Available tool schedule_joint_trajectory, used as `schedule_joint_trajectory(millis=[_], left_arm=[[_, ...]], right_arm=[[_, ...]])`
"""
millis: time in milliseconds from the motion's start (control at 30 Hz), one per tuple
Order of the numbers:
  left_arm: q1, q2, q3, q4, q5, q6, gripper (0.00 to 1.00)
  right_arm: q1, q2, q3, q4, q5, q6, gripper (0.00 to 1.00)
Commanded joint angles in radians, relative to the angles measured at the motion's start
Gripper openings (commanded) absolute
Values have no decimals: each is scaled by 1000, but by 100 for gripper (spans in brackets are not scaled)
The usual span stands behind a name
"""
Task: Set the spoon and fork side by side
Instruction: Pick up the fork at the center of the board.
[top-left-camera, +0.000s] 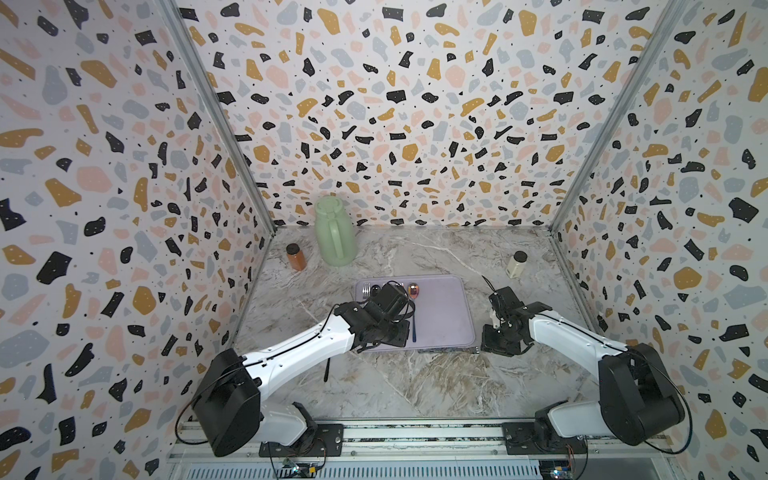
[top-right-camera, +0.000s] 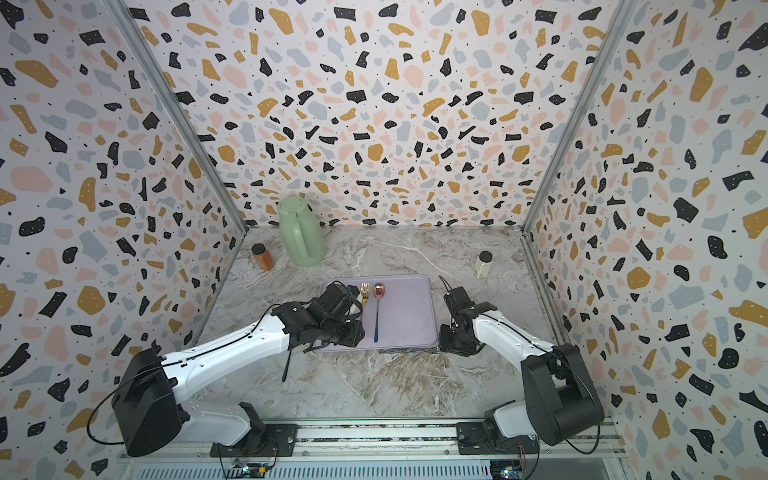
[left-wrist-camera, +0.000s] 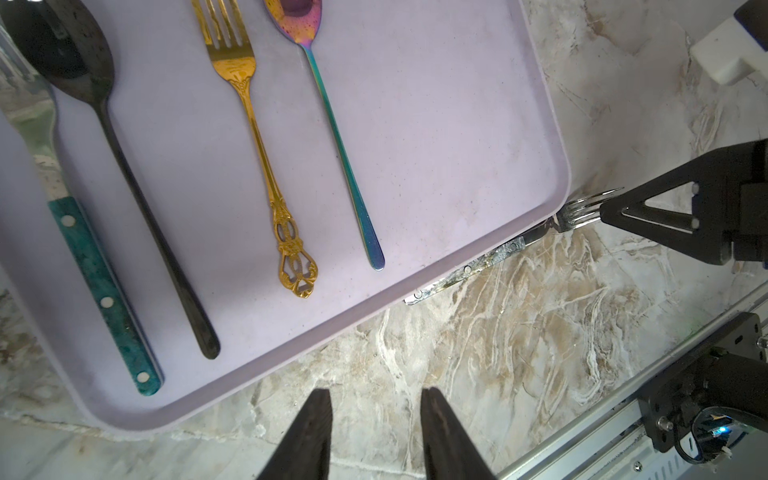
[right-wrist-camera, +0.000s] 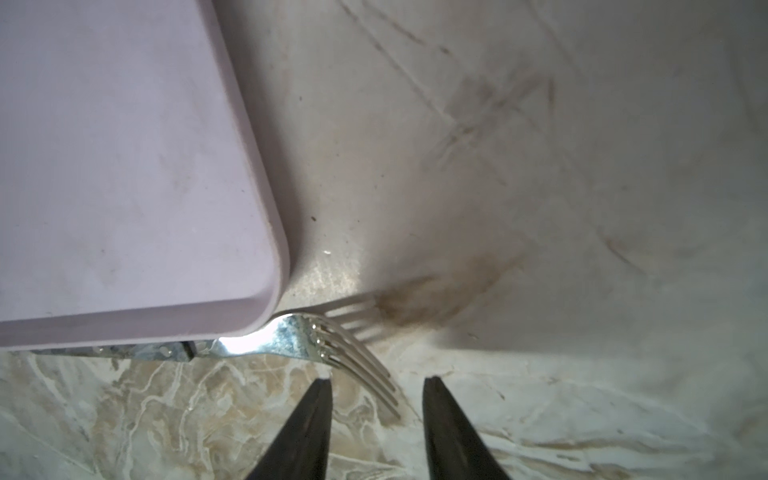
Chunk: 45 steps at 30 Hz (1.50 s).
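Left fingers (left-wrist-camera: 311, 432): spread, empty, above the surface (left-wrist-camera: 519, 353) by the tray (left-wrist-camera: 436, 124) edge.
On tray: gold fork (left-wrist-camera: 259, 145) and rainbow spoon (left-wrist-camera: 336, 124), parallel, close.
Silver fork (right-wrist-camera: 299, 336): on the surface, against the tray corner.
Right fingers (right-wrist-camera: 309, 428): parted, gripping nothing, at its tines.
Step, likely: pick-up, needing a low pinch.

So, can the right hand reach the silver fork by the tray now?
Probably yes: the fork pokes its tines past the tray corner, uncovered, right at the open right hand; only its handle hugs the rim.

Silver fork (right-wrist-camera: 291, 338) handle half beneath tray (right-wrist-camera: 124, 326) rim.
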Motion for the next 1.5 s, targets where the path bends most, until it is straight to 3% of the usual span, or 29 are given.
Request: schedule_joint_trajectory(millis=[0,133,467,733,933,1000,1233,1367,1467], left_arm=[[-4,8,18,23,13,11,39],[-5,14,25,24,21,17,39],[-7,31,35,15,18,23,39],[-6,27,58,1,40,39,40],[-6,13,101,0,135,115,53],[-6,9,105,36,215,171,58],[-6,30,136,48,451,334,70],[-7,46,102,105,549,344,71],[-10,63,67,150,551,336,71]], right_arm=[[-23,12,-14,26,-50,-37,38],[-42,33,-17,41,-76,-58,33],[-71,-13,3,-33,-57,-125,1],[-72,-165,82,-205,-59,-126,0],[-72,-287,183,-301,-122,-220,4],[-70,-321,193,-266,-215,-270,0],[-52,-353,187,-119,-381,-390,0],[-24,-323,207,-62,-422,-454,0],[-12,-308,219,-31,-459,-503,0]])
